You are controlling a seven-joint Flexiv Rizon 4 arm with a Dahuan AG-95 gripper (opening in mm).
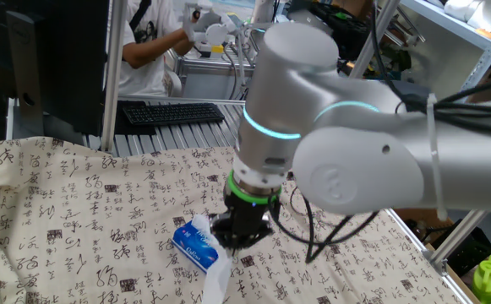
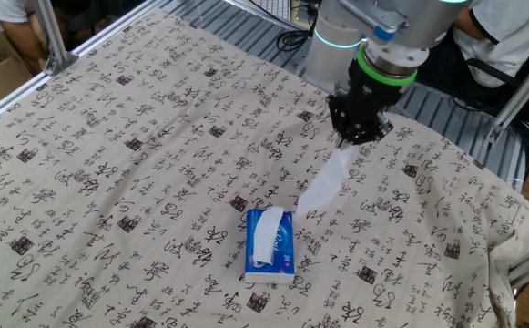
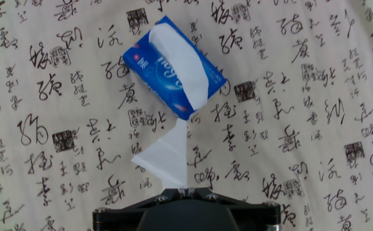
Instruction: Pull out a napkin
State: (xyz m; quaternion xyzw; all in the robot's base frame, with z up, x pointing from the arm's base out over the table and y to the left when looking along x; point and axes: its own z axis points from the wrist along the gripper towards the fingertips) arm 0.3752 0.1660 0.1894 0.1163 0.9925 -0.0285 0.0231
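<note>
Napkin hangs pinched in raised gripper.

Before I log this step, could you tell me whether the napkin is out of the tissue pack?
Out: the napkin hangs from the gripper, clear of the tissue pack.

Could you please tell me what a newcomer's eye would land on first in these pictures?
First, the white napkin hanging loose in the air between the end effector above and the blue-and-white tissue pack lying on the table. Next, the tablecloth printed all over with black calligraphy, which covers the whole table. In the hand view, the napkin tapers to a thin tip at the pack's edge.
</note>
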